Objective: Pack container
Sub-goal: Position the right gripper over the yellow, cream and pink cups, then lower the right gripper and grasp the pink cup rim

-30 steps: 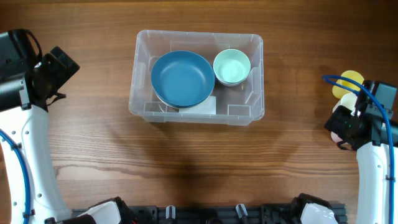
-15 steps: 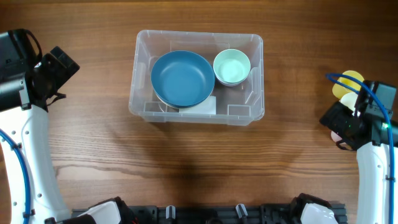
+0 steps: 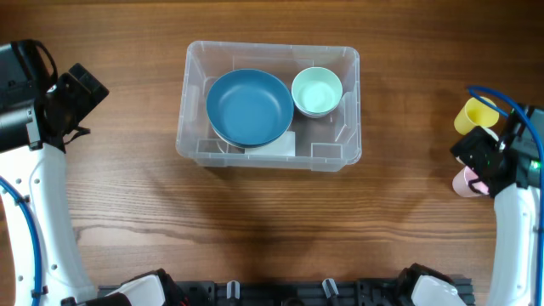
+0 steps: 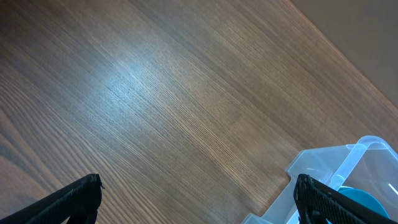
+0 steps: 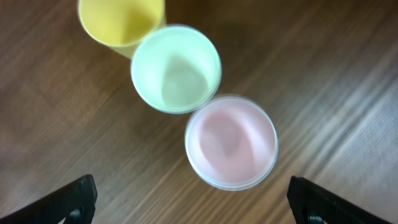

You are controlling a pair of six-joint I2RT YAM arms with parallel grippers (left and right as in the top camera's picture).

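Where the table (image 3: 255, 225) meets its near edge, the left arm (image 3: 38, 204) and the right arm (image 3: 510, 238) rise, each along its own side of the wooden surface.

On the right side, the right gripper (image 5: 191, 182) hangs over a group of three cups. Its fingers stand wide apart at the two lower corners of the right wrist view and grip nothing. Directly below it, the pink cup (image 5: 231, 142) stands upright on the wood. The pale green cup (image 5: 176, 68) stands just beyond, its rim meeting the pink rim in the wrist view. The yellow cup (image 5: 121, 18) follows in the same slanted row, partly covered by the green rim. All three cups look empty and slightly blurred. In the overhead view the gripper body hides the green cup, and the yellow and pink cups show on either side of it.

On the left side, the left gripper (image 4: 196, 182) is fully open and empty, and the wood of the table shows between its fingers. It is well apart from the container (image 4: 329, 165), one corner of which shows at the lower right of the left wrist view.

Farther out, the container stands in the middle of the table's width, well apart from both grippers and from the cups. Inside it, a large blue bowl (image 3: 249, 106) fills the left and centre part and partly covers a white label (image 3: 274, 146) on the bottom. A small mint bowl (image 3: 316, 91) sits upright in the far right corner, just beside the blue bowl's rim.
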